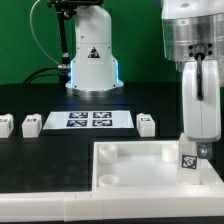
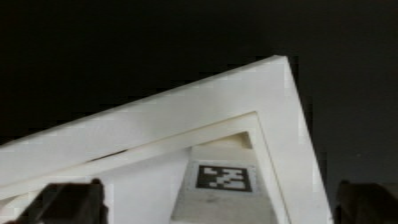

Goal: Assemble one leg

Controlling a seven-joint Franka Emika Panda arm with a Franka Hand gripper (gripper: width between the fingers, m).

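Leg: a small white block with a black-and-white tag on its side, seen at the near corner of the panel on the exterior view's right; in the wrist view the tag is seen just inside that corner.
Fingers: brought down onto the leg from above; they are still wide open around it, with the tagged face left showing below the gripper body. In the wrist view two dark tips are seen at either side of the tag.
Panel: a large white square tray with a raised rim, laid flat on the bench at the front; a round socket is seen in its far corner on the exterior view's left.
Other legs: three more small white blocks are laid on the bench behind the panel, two near the exterior view's left and one just beside the marker board.
Marker board: a flat white strip with four black tags, laid on the bench between the loose blocks.
Bench: black, matte.
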